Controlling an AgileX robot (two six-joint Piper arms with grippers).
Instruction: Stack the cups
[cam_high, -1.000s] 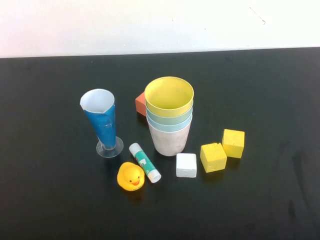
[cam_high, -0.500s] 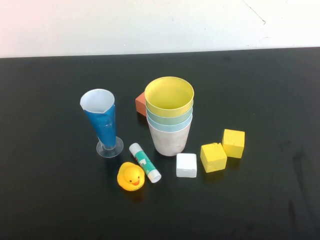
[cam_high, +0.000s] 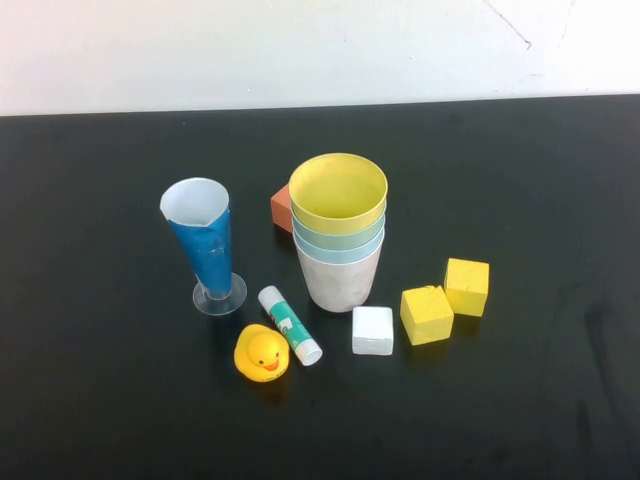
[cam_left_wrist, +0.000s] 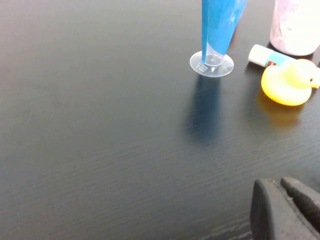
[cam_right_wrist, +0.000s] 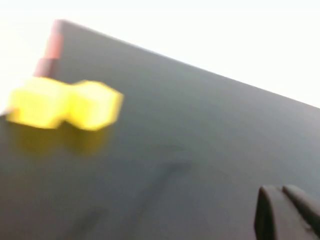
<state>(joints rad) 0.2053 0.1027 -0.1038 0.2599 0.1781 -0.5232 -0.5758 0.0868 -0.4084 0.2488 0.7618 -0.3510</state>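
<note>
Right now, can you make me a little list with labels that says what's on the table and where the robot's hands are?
cups: four nested in one stack, yellow on top, then green, blue, pink at the bottom
blue glass: upright, left of the stack
duck: in front, beside the glue stick
blocks: two yellow, one white, one orange behind the stack
left end effector: near the table, away from the glass, holding nothing
right end effector: off to the side of the yellow blocks, holding nothing
task: cups already stacked

left gripper (cam_left_wrist: 287, 210): low over table | right gripper (cam_right_wrist: 287, 212): lowered, clear
</note>
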